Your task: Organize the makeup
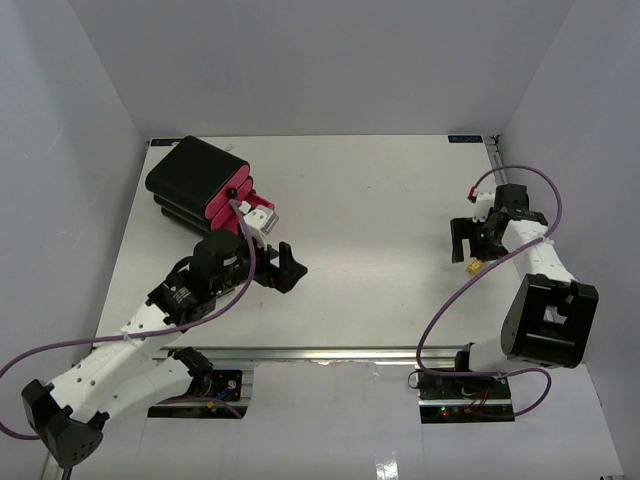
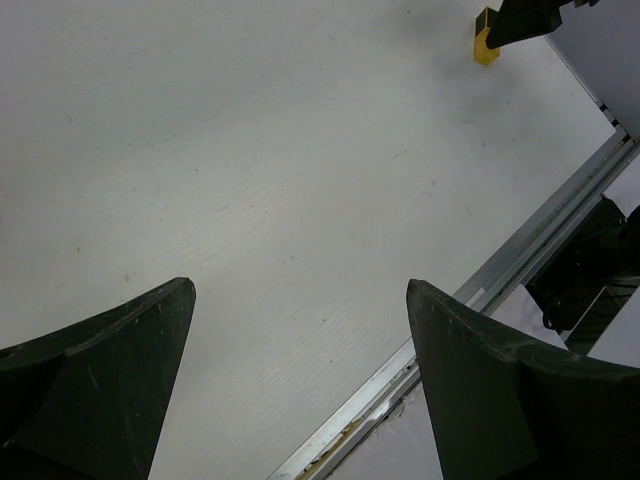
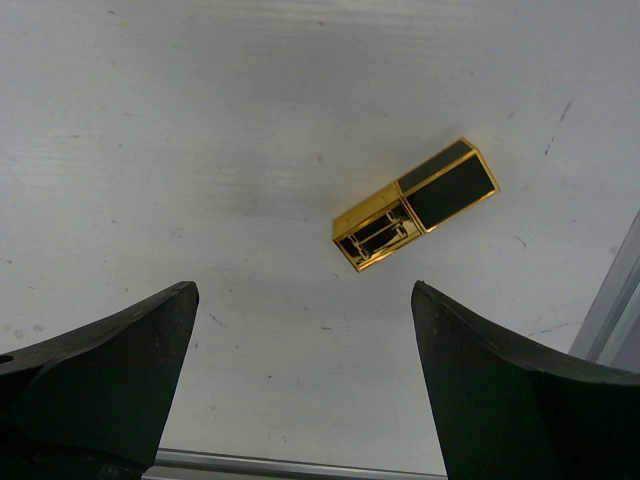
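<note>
Scanning the surface [image 1: 370, 200], I judge the sorting nearly finished: the black-and-pink case [image 1: 195, 182] sits far left, my left pincer [image 1: 289, 268] and right pincer [image 1: 470, 244] both gape empty, and only one gold-and-black lipstick [image 3: 415, 205] lies loose beneath the right one.

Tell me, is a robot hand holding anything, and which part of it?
Nothing is held. The left gripper and right gripper are both open and empty. The gold-and-black lipstick lies untouched on the table, near the right gripper.
</note>
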Tool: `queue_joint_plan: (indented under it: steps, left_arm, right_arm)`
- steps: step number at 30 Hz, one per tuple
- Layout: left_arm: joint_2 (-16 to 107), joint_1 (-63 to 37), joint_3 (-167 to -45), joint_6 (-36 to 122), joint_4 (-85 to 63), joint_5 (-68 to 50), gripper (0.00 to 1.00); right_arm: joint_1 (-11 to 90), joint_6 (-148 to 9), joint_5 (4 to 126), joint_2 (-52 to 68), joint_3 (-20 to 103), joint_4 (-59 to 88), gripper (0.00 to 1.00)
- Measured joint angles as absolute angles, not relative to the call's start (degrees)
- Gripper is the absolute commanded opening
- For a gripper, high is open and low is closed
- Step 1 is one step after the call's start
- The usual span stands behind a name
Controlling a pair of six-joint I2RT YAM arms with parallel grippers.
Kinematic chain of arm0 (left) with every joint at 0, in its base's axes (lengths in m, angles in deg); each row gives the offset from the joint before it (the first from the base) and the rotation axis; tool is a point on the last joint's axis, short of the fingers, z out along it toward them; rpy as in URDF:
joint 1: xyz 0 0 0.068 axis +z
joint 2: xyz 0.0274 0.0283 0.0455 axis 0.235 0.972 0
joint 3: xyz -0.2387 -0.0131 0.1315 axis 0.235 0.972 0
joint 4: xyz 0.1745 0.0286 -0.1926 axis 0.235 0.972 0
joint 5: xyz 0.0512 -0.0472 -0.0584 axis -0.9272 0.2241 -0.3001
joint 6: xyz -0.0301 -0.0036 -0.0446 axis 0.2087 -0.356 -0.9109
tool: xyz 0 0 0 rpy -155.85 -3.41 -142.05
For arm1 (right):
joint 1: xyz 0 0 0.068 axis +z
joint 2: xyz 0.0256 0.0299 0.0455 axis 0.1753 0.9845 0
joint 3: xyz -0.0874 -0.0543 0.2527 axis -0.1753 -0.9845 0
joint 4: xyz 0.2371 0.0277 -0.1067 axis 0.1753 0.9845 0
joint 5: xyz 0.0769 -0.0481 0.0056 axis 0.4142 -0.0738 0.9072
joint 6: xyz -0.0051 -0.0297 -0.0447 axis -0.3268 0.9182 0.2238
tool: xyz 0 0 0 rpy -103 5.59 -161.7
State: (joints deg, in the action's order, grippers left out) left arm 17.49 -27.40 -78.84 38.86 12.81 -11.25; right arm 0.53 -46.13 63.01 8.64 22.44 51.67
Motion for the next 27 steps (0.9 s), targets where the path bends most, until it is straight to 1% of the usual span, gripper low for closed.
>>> queue_joint_plan:
  steps: [5, 7, 11, 17, 27]
  left_arm:
    - [14.1, -27.4, -78.1, 39.0, 12.8, -11.3, 0.98]
    - [13.1, -27.4, -78.1, 39.0, 12.8, -11.5, 0.98]
    - [11.9, -27.4, -78.1, 39.0, 12.8, -12.1, 0.98]
    - [11.8, -27.4, -77.8, 39.0, 12.8, -13.2, 0.98]
    - [12.4, -27.4, -77.6, 39.0, 12.8, -14.8, 0.98]
  right_arm:
    - [-3.7, -53.2, 62.0, 13.6, 22.6, 52.3, 0.96]
    - [-4.2, -56.2, 61.3, 15.2, 22.6, 51.6, 0.99]
    - [-4.4, -60.4, 60.1, 19.9, 23.7, 49.6, 1.0]
    - [-4.4, -64.6, 57.9, 24.6, 26.4, 46.6, 0.84]
    - [-5.2, -67.0, 54.2, 23.3, 23.9, 41.8, 0.59]
